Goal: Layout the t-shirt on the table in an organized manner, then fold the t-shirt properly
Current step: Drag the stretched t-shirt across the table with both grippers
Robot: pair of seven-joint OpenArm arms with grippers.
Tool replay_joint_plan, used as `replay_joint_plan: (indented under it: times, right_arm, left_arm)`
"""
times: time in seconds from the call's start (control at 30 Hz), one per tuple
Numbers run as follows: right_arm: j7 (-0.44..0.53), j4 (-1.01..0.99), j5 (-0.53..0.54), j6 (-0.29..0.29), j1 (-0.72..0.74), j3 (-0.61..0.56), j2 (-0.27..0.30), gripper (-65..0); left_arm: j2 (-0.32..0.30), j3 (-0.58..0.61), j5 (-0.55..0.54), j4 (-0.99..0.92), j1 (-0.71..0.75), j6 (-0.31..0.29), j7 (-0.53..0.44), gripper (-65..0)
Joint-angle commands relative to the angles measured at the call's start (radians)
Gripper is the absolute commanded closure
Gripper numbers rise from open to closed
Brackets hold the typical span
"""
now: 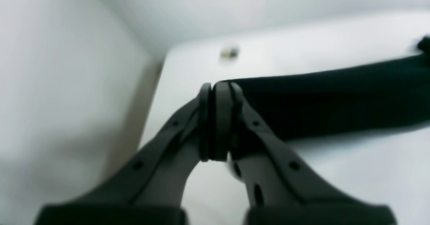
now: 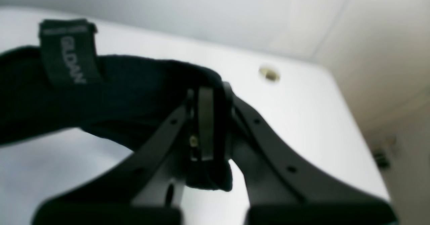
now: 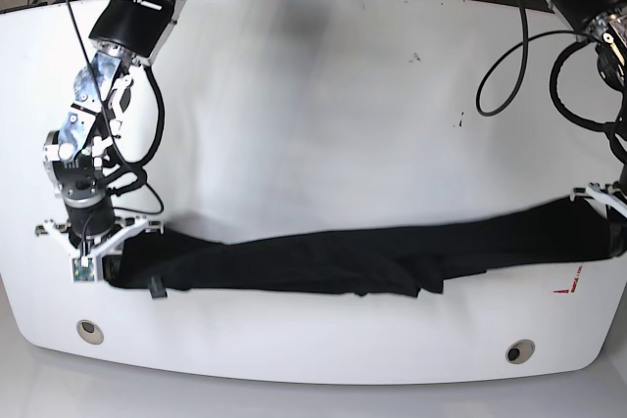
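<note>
- Two grippers have hold of the black soft-fabric t-shirt (image 3: 372,256), one at each end, so the garment is drawn out into a long narrow band rather than laid flat.
- The band runs along the near part of the large glossy white table (image 3: 313,95), from close to one side edge almost to the other, just behind the two round grey grommet holes (image 3: 89,331) by the near corners.
- Judged from this, the layout step is only begun: no sleeves, print or body outline show, the cloth is bunched and creased near its middle, and all the folding is left to do.
- The right gripper (image 2: 206,130) has its jaws pinched together on a wad of the fabric, near the small neck label (image 2: 69,51) that sticks up from the cloth.
- The right arm reaches down from the far corner, its wrist tilted well over at the table's side edge.
- The left gripper (image 1: 218,120) is likewise closed tight on the shirt's other end; the cloth trails away from its fingertips across the white surface.
- Most of the left arm lies outside the base view at the opposite side edge, beside a small red mark (image 3: 568,288).
</note>
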Motion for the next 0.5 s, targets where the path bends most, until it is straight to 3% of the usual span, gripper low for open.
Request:
replay_joint_plan:
  times: [0.0,0.27,0.47]
  right_arm:
    - [0.028,0.022,0.007,0.033,-0.043,0.022,-0.01,0.0]
    - [0.031,0.024,0.007,0.103,-0.229,0.076,-0.053,0.0]
    - [0.065,0.024,0.007,0.128,-0.34,0.111,-0.084,0.0]
  left_arm:
    - [0.016,-0.023,-0.005,0.016,0.041,-0.031,-0.025,0.0]
    - [0.078,-0.113,-0.004,0.017,0.219,-0.111,-0.026,0.0]
    - [0.087,-0.153,-0.004,0.017,0.318,-0.141,-0.028,0.0]
